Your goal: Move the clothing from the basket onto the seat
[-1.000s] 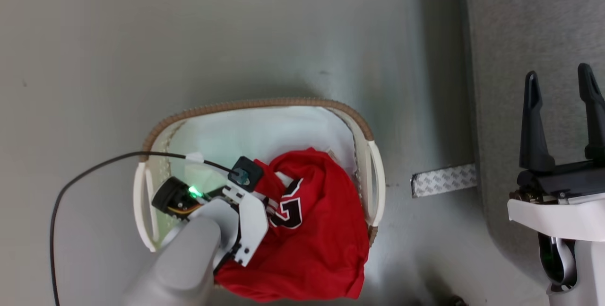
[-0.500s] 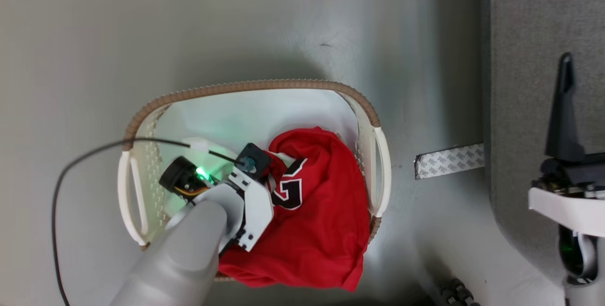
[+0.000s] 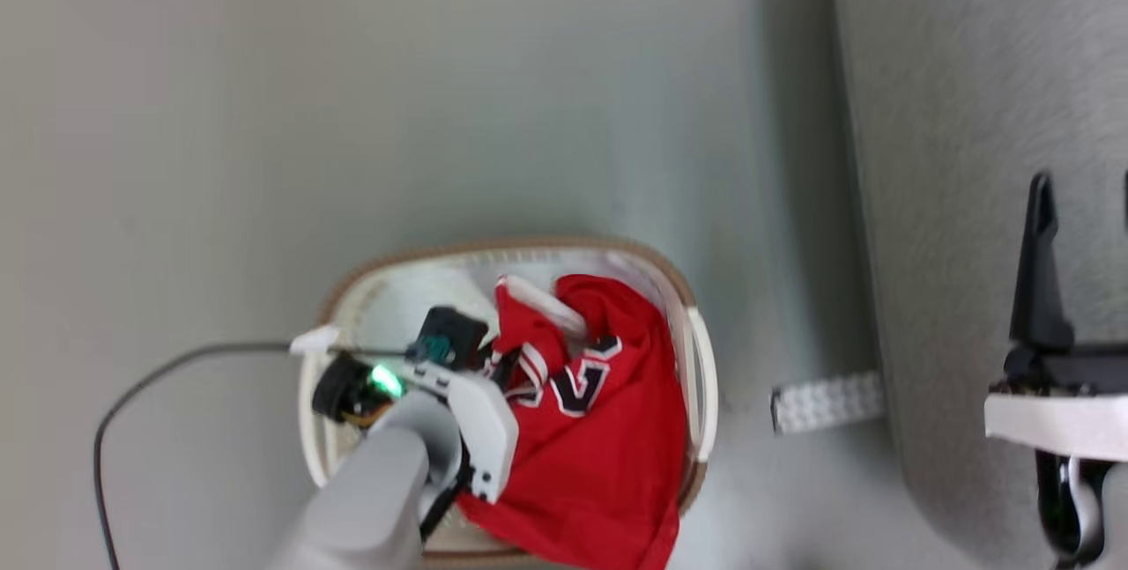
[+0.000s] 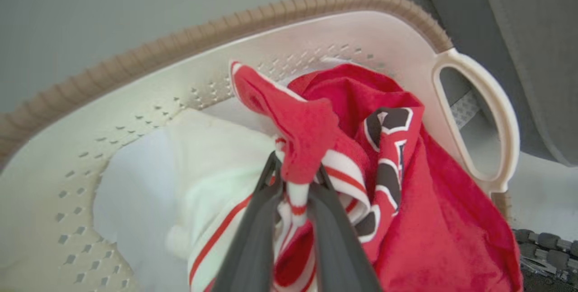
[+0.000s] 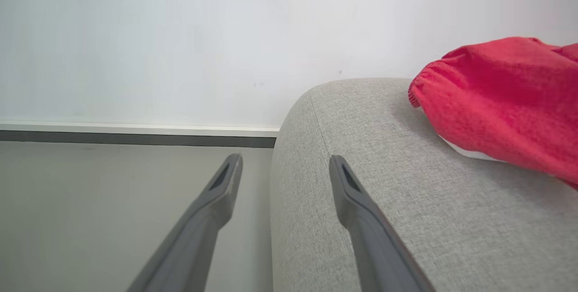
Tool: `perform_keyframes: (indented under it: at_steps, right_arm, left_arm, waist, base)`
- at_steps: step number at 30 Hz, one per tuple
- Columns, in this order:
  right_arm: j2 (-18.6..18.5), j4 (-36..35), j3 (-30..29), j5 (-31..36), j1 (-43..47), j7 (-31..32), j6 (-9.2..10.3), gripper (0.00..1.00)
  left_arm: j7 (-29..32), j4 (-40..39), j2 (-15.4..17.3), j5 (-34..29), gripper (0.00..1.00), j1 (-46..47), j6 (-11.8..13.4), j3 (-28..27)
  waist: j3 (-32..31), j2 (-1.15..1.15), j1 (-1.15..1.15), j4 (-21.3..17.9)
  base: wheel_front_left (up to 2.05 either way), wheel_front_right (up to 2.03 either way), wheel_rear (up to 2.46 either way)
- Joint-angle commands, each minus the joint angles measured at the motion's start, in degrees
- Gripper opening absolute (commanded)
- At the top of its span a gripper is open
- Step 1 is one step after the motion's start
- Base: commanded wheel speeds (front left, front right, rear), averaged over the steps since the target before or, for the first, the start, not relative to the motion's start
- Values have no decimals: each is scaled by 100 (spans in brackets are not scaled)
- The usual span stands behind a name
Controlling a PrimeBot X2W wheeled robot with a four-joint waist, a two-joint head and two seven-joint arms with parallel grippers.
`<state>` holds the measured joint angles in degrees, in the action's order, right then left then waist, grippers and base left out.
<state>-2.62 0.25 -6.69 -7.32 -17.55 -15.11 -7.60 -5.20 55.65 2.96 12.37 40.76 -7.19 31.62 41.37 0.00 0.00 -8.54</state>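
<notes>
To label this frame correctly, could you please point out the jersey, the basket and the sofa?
jersey [image 3: 608, 473], head view, on its red body below the number.
basket [image 4: 135, 98], left wrist view, on its perforated inner wall.
sofa [image 5: 451, 220], right wrist view, on its grey upholstery.

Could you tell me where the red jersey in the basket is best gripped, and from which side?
Grip the bunched, white-striped fold of the jersey that stands up near the basket's middle, coming from above. It rises clear of the white cloth, so a pinch takes it alone; the left gripper pinches it there.
</notes>
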Motion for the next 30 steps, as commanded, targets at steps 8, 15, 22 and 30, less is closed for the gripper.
perform_keyframes:
  at_steps: [8,15,22,30]
  right_arm:
    - [-32,442,-12,170,710,12,21,100]
    - [-32,702,-35,303,1160,12,21,100]
    - [-32,874,-43,363,1510,12,21,100]
    - [-32,981,-39,400,1826,12,20,100]
  left_arm:
    - [-95,-631,0,534,0,-773,127,-51]
    - [41,-1482,42,786,0,-1230,430,-156]
    - [369,-2606,233,865,0,-1562,737,-264]
    - [880,-3885,498,952,0,-1839,978,-349]
  waist:
    - [-2093,0,0,543]
    - [-3081,0,0,746]
    - [-3733,0,0,820]
    - [-4166,0,0,791]
  base:
    - [0,0,0]
    - [0,0,0]
    - [0,0,0]
    - [0,0,0]
